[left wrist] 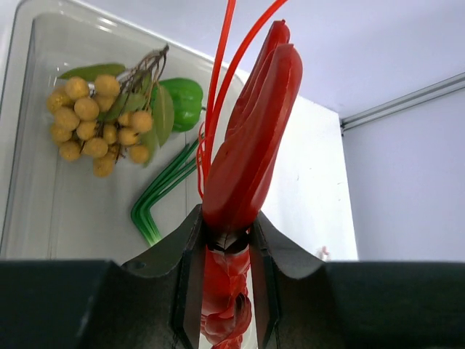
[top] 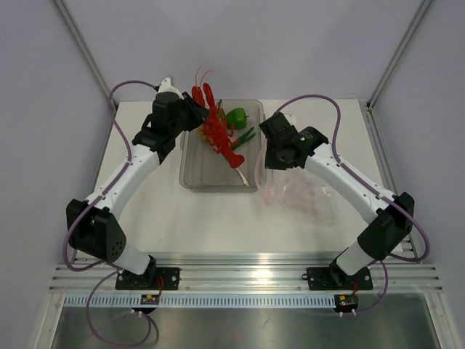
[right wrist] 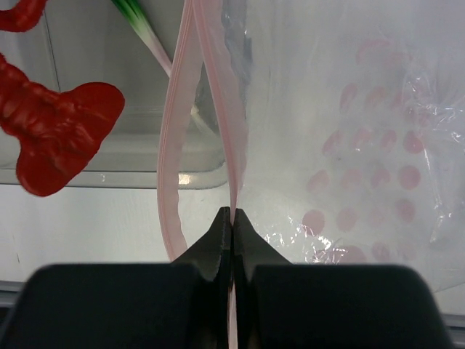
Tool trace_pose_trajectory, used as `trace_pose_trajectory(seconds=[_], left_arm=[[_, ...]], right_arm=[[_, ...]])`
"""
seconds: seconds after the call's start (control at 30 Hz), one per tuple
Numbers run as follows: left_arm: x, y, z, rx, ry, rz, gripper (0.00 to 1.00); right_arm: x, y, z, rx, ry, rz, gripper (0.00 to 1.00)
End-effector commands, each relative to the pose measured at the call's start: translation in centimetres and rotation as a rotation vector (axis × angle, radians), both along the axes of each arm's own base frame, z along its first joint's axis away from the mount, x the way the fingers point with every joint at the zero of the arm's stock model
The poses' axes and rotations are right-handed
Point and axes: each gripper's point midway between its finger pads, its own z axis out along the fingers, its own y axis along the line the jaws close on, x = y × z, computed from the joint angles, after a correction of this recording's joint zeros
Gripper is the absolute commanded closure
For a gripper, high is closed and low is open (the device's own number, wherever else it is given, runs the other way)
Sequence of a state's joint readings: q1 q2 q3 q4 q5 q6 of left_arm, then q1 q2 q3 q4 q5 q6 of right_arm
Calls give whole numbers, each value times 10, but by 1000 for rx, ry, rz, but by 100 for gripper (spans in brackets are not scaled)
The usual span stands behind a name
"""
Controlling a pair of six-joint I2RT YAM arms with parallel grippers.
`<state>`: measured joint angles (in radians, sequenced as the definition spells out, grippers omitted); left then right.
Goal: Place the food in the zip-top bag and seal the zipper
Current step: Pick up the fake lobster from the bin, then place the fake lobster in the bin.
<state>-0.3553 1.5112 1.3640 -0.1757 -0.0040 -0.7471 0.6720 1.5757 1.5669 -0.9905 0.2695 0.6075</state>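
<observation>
The left gripper (left wrist: 225, 291) clamps the lobster (left wrist: 254, 145) by its claws above the tray (top: 190, 178), near the table's far edge. The right gripper (right wrist: 231, 225) pinches one zipper (right wrist: 171, 145) lip of the bag (top: 301, 193), which lies beside the tray's right wall. Lower the lobster tail-first into the mouth, with that lip held raised.

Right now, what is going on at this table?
The left tool grips the red lobster over the tray, where the bell pepper, yellow balls and green stalks lie. The right tool pinches the zipper strip, holding open the mouth of the bag beside the tray. The bag holds no food yet.
</observation>
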Motion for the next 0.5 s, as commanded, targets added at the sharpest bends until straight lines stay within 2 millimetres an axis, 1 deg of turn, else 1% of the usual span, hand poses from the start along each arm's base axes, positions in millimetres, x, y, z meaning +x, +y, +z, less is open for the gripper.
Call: trace_pose_trajectory(seconds=[0.0,0.07,0.1,0.17,0.23,0.27,0.3,0.33,0.47], left_arm=[[-10,9,53,-22,-131,25,100],[-16,14,61,-21,-146,35,100],[-17,15,57,-15,-140,39,100],[-21,17,60,-15,-151,43,100],[-24,18,53,-15,-142,47,100],[-24,18,55,-22,-155,42,100],[-27,18,60,-31,-172,40,100],[-29,18,59,-33,-176,37,100],[-35,22,84,-32,-257,42,100]], right_arm=[[14,16,18,73,-46,6,100],[15,19,19,84,-47,10,100],[15,20,18,88,-45,10,100],[14,23,16,101,-36,15,100],[13,25,14,112,-30,15,100],[14,26,14,117,-30,15,100],[14,26,14,117,-29,14,100],[13,27,14,123,-27,13,100],[12,27,15,130,-29,7,100]])
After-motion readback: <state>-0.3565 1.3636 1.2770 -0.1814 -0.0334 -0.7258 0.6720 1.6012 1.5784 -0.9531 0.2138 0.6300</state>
